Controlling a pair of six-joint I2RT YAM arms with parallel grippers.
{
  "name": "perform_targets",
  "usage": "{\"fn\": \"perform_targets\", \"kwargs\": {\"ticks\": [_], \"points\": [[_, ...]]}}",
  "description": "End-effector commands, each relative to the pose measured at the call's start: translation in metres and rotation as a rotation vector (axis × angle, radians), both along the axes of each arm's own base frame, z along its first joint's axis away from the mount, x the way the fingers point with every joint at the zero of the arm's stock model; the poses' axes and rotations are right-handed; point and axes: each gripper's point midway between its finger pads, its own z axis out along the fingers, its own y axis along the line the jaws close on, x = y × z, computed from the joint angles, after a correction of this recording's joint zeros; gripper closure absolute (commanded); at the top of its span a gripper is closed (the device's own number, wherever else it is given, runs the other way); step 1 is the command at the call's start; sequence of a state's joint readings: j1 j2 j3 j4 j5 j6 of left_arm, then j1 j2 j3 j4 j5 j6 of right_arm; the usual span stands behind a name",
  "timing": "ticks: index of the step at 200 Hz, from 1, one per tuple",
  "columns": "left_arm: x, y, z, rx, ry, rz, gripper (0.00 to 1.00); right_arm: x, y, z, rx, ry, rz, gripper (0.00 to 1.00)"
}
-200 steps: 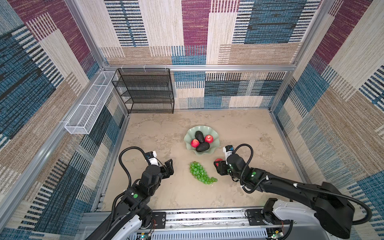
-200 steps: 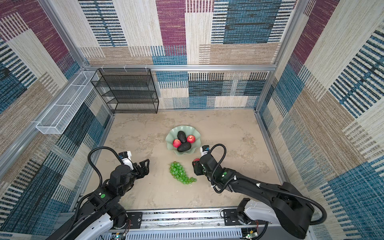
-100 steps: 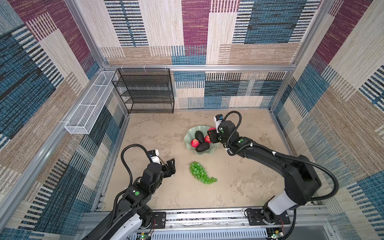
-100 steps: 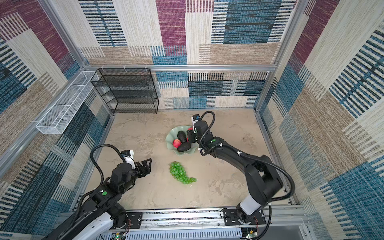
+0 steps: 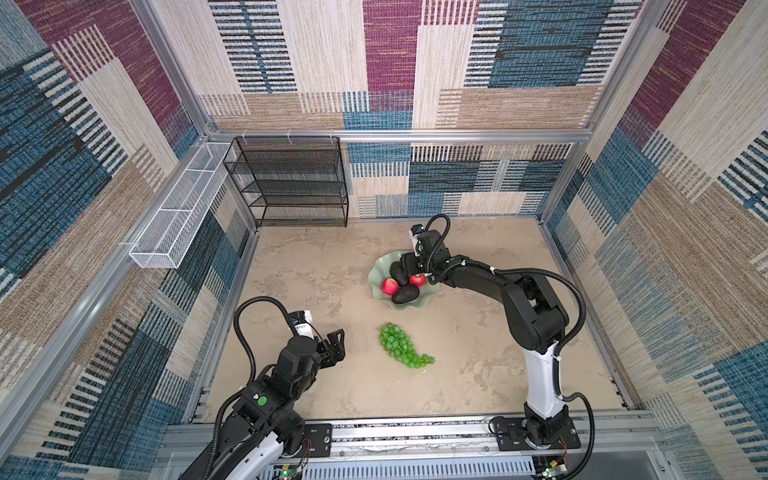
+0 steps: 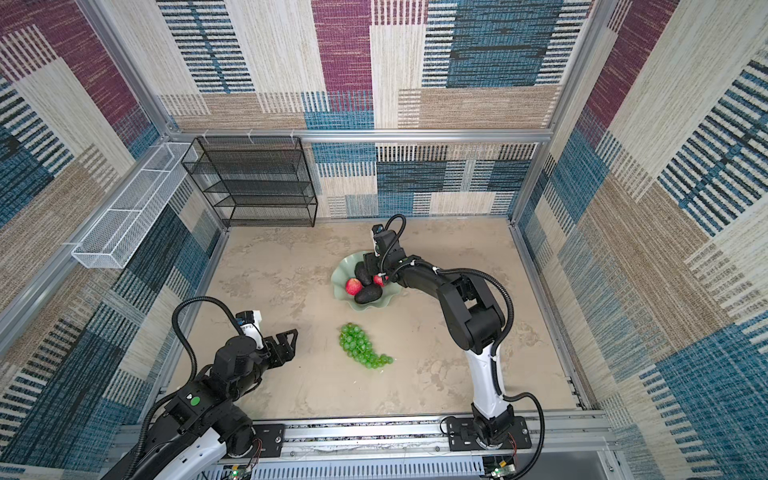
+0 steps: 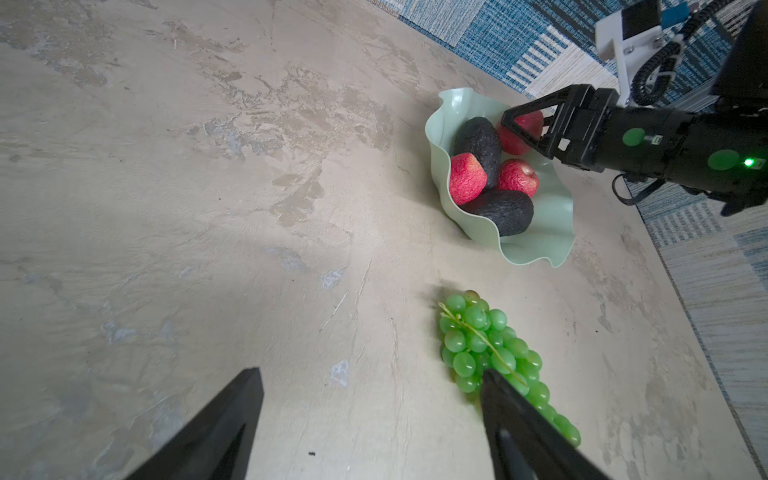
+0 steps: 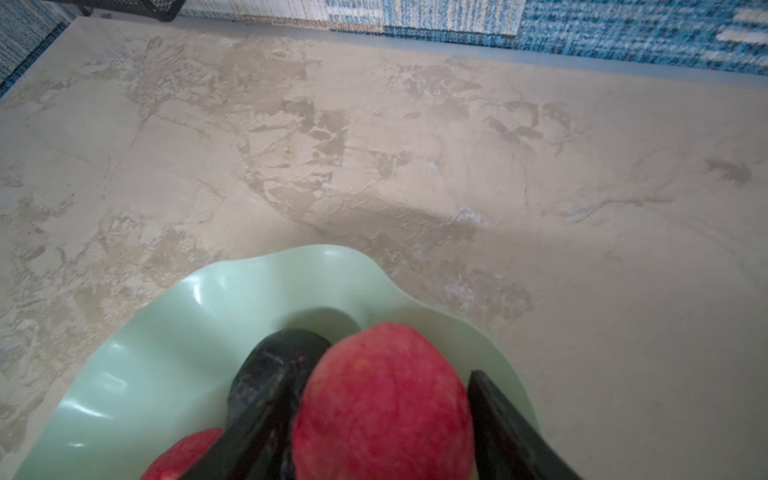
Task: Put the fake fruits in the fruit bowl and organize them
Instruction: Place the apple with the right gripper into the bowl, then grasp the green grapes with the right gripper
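Lying on the table (image 5: 307, 266): the bunch of green grapes (image 5: 401, 347) (image 7: 486, 345), stretched out flat. It is outside the fruit bowl, near the front rim but not touching it.
Fruit bowl (image 5: 379, 270) (image 7: 540, 237): pale mint green with a wavy rim. It stands near the middle of the table, between the grapes and the back wall.
Inside the bowl: two dark avocados (image 7: 478, 143) (image 7: 505, 210) and three red apples, packed close together.
First apple (image 7: 465, 178) (image 5: 390, 286): on the left side of the pile in both top views, touching both avocados.
Second apple (image 7: 517, 176) (image 5: 417, 279): on the right side of the pile, beside the avocados.
Third apple (image 8: 382, 399) (image 7: 519, 133): at the far side, within the bowl's rim and next to an avocado. It sits between the right arm's fingers (image 8: 507, 436).
Right end effector (image 8: 378, 374): reaches over the bowl from the right, with one finger on each side of the third apple. The jaws stand partly apart. Whether they press on the apple cannot be told.
Left end effector (image 5: 336, 337) (image 7: 370, 372): jaws wide with nothing between them. It hangs above bare table to the left of the grapes and apart from them.
Back edge: a black wire shelf (image 5: 291, 183) stands against the back wall, left of the bowl.
Left wall: a white mesh basket (image 5: 174, 220) hangs on it, above the table.
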State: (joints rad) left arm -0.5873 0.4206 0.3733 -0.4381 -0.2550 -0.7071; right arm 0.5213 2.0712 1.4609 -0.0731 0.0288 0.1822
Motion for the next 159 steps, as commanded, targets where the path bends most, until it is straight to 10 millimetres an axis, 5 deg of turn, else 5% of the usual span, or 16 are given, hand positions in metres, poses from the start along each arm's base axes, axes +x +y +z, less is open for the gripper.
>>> {"fn": "perform_targets", "kwargs": {"ticks": [1, 29, 55, 112, 159], "points": [[-0.001, 0.002, -0.002, -0.010, 0.011, 0.017, 0.15, -0.001, -0.001, 0.013, 0.025, -0.022, -0.013, 0.27], [0.003, -0.001, 0.003, -0.007, -0.010, 0.010, 0.15, -0.013, -0.007, 0.044, 0.054, -0.070, -0.010, 0.25], [0.010, 0.000, 0.011, 0.031, -0.035, 0.007, 0.15, -0.056, -0.013, 0.065, 0.125, -0.088, 0.053, 0.20], [0.018, -0.018, 0.019, 0.040, -0.091, -0.079, 0.15, -0.233, 0.012, 0.027, 0.213, -0.098, 0.411, 0.06], [0.012, -0.048, 0.033, -0.022, -0.167, -0.260, 0.15, -0.274, 0.034, -0.025, 0.173, 0.042, 0.451, 0.06]]}}
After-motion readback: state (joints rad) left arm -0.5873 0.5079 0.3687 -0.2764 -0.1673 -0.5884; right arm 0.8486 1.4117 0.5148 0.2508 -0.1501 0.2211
